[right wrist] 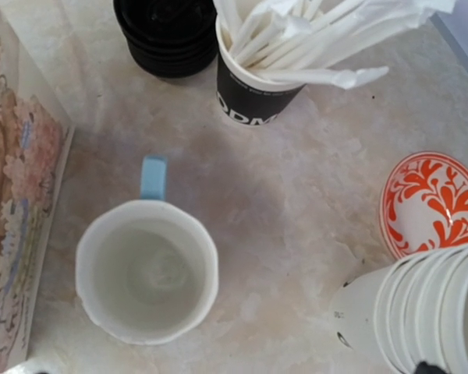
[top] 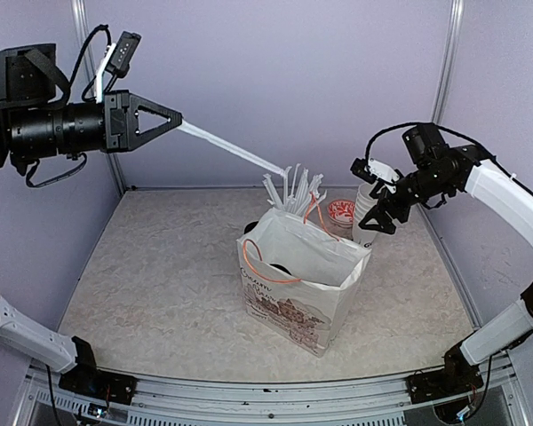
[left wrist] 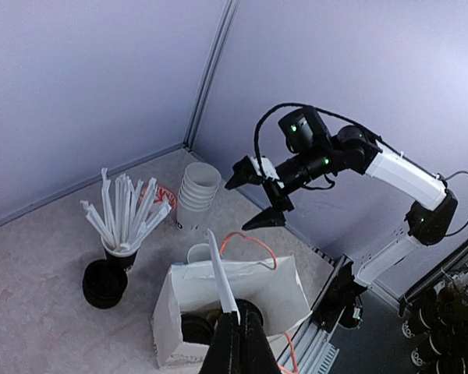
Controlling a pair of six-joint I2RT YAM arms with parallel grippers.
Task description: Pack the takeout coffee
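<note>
As far as I can tell, the coffee cups (left wrist: 195,327) are already down in the bag (top: 293,297). One black lid shows clearly inside it. A second dark round shape beside it is half hidden behind my left fingers (left wrist: 235,319), and no print is visible.

Left fingers are pinched on a wrapped straw (top: 231,146), high and left of the bag, tip aimed over its mouth. Right fingers (top: 379,220) are spread and holding nothing, hovering behind the bag's right corner above the mug (right wrist: 147,273) and cup stack (right wrist: 421,304).

Handling guess:
- **Cups:** thin, soft paper wall that dents under squeeze. If filled they're top-heavy and sloshy, so keep them upright.
- **Lid:** press-fit, would likely pop off if lifted by it.
- **Grip:** take the wall just under the rim, where the lid ring stiffens it, with a light squeeze.
- **Straw:** near weightless and fairly stiff. Drop it beside the cups, don't push.
</note>
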